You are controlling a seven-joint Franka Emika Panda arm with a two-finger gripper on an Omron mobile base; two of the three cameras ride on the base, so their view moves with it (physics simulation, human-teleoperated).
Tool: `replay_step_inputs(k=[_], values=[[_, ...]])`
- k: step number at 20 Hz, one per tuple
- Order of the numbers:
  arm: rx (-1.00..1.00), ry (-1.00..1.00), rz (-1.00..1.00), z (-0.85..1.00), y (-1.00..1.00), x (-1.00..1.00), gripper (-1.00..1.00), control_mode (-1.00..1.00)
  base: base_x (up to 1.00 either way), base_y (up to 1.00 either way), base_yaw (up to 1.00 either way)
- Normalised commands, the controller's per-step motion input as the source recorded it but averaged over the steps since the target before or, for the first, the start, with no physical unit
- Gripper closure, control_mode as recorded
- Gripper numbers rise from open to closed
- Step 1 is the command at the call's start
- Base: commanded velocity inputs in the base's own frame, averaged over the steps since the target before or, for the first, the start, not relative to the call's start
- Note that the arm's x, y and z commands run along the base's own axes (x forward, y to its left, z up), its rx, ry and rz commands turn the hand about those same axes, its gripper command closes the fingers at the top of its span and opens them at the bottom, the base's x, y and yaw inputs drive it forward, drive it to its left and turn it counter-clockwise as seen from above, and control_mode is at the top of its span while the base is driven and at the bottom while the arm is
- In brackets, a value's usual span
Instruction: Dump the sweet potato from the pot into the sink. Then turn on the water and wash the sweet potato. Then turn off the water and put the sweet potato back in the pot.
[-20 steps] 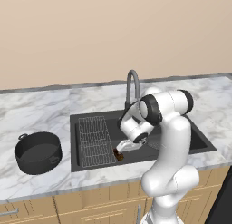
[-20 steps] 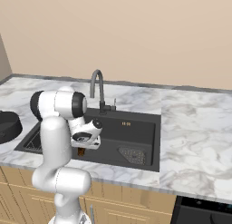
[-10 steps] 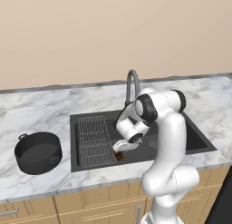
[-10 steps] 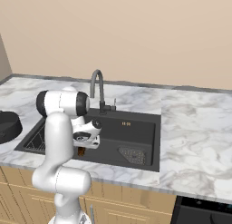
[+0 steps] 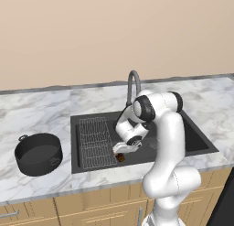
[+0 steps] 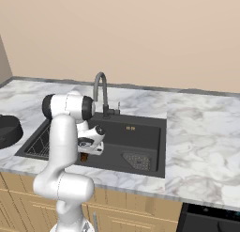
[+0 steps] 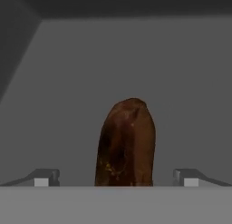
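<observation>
I have the arm bent down into the sink [image 5: 192, 142], its hand low over the basin floor near the front wall. In the hand view the sweet potato [image 7: 126, 143] lies on the dark sink bottom, midway between the two fingers [image 7: 45, 177], its long axis pointing away from the hand. The fingers stand spread wide, one on each side of it, with clear grey floor showing between each tip and the potato's flanks; neither tip touches it and nothing is gripped.

From the left base view I see the gripper [image 5: 122, 149] just beside the right edge of the wire rack [image 5: 95, 142], and a bit of the reddish-brown potato [image 5: 120, 158] shows right under the hand, close to the sink's front edge. In the right base view the same brown lump [image 6: 84, 157] peeks out below the hand [image 6: 89, 148], with the drain strainer [image 6: 137, 159] off to its right on the basin floor.

The gooseneck faucet [image 5: 132, 85] rises at the sink's back edge; I see no stream coming from it. The pot [image 5: 38, 153] sits upright on the marble tabletop [image 5: 36, 110] to the left of the sink, near the front edge, well apart from the hand.
</observation>
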Motion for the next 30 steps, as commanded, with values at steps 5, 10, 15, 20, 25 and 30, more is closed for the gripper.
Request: replay_step_inputs(k=[5, 10, 15, 20, 25, 30], values=[[0.00, 0.00, -0.04, -0.20, 0.02, 0.12, -1.00, -1.00, 0.00, 0.00, 0.00], [0.00, 0.00, -0.04, -0.20, 0.04, 0.10, -1.00, -1.00, 0.00, 0.00, 0.00], [0.00, 0.00, -0.04, -0.23, 0.07, 0.07, -1.00, -1.00, 0.00, 0.00, 0.00], [0.00, 0.00, -0.04, -0.27, 0.10, 0.02, -1.00, -1.00, 0.00, 0.00, 0.00], [0.00, 0.00, -0.03, -0.36, 0.22, 0.00, 1.00, -1.00, 0.00, 0.00, 0.00], [0.00, 0.00, -0.04, -0.25, 0.13, 0.00, 1.00, -1.00, 0.00, 0.00, 0.00]])
